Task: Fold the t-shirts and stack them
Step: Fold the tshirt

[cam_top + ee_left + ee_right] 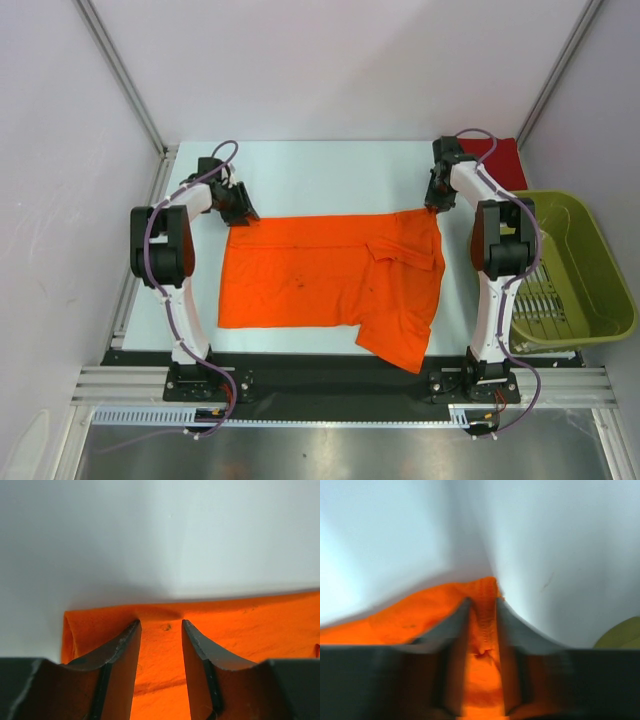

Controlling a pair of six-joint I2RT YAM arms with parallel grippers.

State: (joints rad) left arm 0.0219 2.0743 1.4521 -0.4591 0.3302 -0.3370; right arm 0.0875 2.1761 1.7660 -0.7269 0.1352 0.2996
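Observation:
The bright orange t-shirt [320, 275] lies spread flat on the white table, with its right part folded over and a flap hanging toward the near edge. My left gripper [243, 214] is at the shirt's far left corner. In the left wrist view [161, 622] it is part open over the orange cloth [240, 625], whose edge puckers between the fingertips. My right gripper [436, 205] is at the far right corner. In the right wrist view [483, 600] it is shut on bunched orange cloth [420, 615] pulled up into a peak. The dark red t-shirt [497, 160] lies folded at the back right, partly behind the right arm.
An olive-green plastic basket [600, 300] stands at the right of the table beside the right arm; its corner shows in the right wrist view [620, 635]. White walls with metal rails close in the back and both sides. A black strip runs along the near edge.

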